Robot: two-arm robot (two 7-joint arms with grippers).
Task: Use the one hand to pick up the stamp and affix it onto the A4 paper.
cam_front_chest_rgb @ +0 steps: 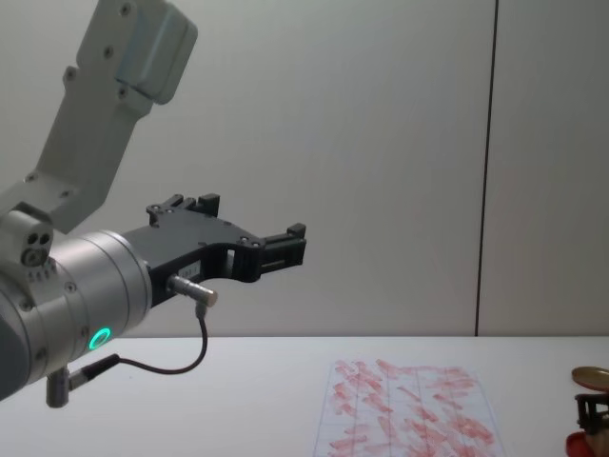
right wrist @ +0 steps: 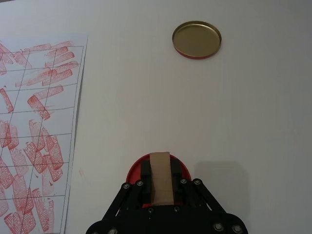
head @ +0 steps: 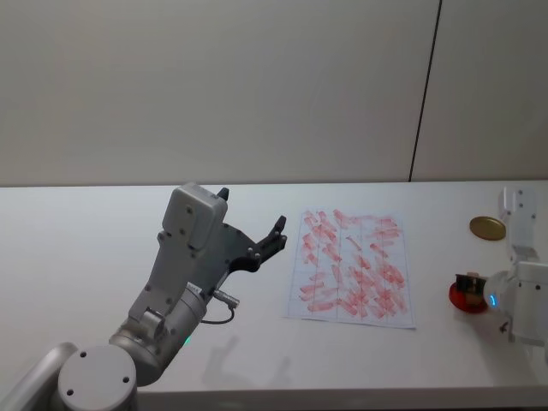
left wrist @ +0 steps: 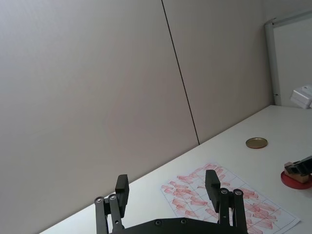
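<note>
The right pincer (right wrist: 161, 170) is low over the bench (head: 86, 240), at the robot's right side, well apart from the paper (head: 351, 265). Its two fingers are closed on the stamp (right wrist: 161, 181), one finger against each long side of the block.

The stamp sits on the red dish (right wrist: 134, 168), with the dish's rim showing around it. The dish lies to the right of the paper. In the left wrist view the stamp (left wrist: 294, 170) looks wider than it is tall and lies low on the dish. Its long axis runs from the robot's side toward the far side of the bench, roughly in the direction of the round brass lid (head: 488, 228). This axis is nearly parallel to the long edges of the paper. The lid lies alone, farther back than the dish and apart from it.

The paper lies flat on the bench in front of the robot. It has grid lines and many red marks.

The left pincer (head: 253, 212) is raised above the bench, to the left of the paper. Its fingers are spread open and hold nothing. It points forward and toward the right, in the direction of the paper's far end.
</note>
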